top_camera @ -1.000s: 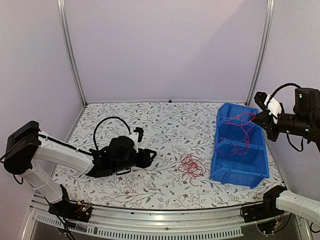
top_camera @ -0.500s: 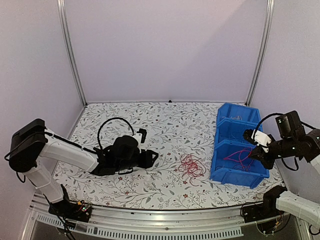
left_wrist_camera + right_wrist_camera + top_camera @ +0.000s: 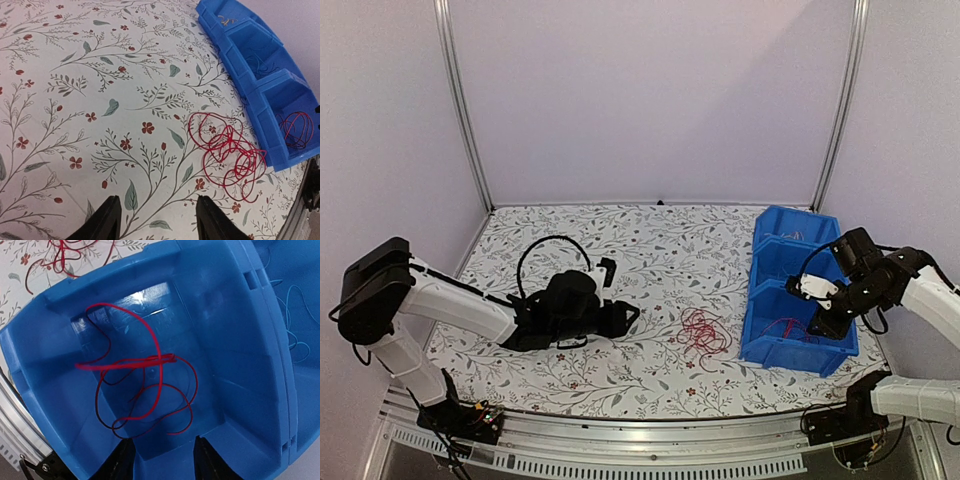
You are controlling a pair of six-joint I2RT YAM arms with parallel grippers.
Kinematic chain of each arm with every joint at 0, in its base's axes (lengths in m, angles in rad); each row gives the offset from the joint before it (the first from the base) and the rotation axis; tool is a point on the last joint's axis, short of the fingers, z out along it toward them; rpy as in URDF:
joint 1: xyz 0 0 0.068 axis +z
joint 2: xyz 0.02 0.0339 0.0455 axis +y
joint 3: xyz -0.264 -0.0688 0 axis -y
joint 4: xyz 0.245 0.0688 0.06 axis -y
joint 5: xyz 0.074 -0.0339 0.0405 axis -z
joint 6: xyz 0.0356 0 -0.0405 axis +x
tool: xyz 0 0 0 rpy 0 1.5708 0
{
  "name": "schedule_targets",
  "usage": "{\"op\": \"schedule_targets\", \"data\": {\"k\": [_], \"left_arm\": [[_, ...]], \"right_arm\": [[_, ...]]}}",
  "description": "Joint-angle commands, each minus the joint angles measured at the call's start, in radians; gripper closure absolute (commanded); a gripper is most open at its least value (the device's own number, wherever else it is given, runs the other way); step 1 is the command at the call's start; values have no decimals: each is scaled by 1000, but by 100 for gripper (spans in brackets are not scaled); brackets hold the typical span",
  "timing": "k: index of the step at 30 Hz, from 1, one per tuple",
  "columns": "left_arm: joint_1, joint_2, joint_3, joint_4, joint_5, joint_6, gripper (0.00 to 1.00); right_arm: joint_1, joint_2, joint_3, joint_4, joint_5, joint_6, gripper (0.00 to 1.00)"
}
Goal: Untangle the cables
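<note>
The wrist views cut both hands short. Of the left hand (image 3: 157, 222) only two black fingertips rise from the bottom edge, and the right hand (image 3: 162, 460) shows no more. The blue plastic three-compartment bin (image 3: 235, 65) runs off the right edge of the left wrist view, and what lies in its far compartment is too small to tell. The loose clump of thin red wires (image 3: 65, 255) on the flower-patterned desk (image 3: 12, 270) is clipped by the right wrist view's top edge. From above, its strands cannot be told apart.
</note>
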Motion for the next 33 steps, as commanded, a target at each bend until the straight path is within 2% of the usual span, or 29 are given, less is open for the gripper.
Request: {"op": "schedule_targets", "data": {"k": [1,5,9,13,18,27,33], "left_arm": [[8,10,15,30,48,10,49],[9,33,47,30,108,55,49],[7,66,78,64,225,98,50],[-8,132,127,122,359,98,51],[-45,230,242,78,468,40,55],[-102,322,345,-31,481,-23,56],[-104,384,424,-105,413,-65,59]], "right_arm": [[-6,19,52,-6,33,-20,52],[-6,28,184,-97,23,-81,46],[-5,36,287,-155,-114,-162,44],[-5,83,301,-74,-234,-161,46],[-1,179,289,54,-365,-84,48],[75,241,250,226,-427,-8,49],[97,223,218,284,-487,27,49]]}}
